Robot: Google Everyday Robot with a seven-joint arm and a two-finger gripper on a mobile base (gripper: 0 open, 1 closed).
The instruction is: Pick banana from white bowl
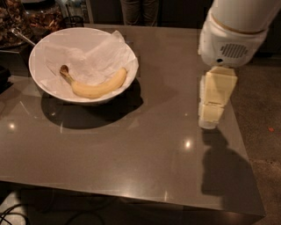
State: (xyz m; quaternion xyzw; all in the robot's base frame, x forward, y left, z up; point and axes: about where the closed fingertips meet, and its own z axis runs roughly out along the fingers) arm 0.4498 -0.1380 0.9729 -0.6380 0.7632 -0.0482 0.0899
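Observation:
The banana [99, 87], yellow with a dark brown stem tip pointing left, lies in the front part of the white bowl [34, 72]. The bowl is lined with crumpled white paper [94, 57] and stands at the back left of the table [131, 149]. My gripper [208, 122], with pale yellow blocky fingers, hangs from the white wrist [230, 41] over the table's right side. It is well to the right of the bowl, apart from it, and holds nothing that shows.
Clear jars of brown food [26, 19] with a metal spoon handle [22, 36] stand behind the bowl at the far left. A person's legs [138, 9] stand beyond the far edge. The table's right edge borders floor [263, 110]. Cables [17, 211] lie below the front left.

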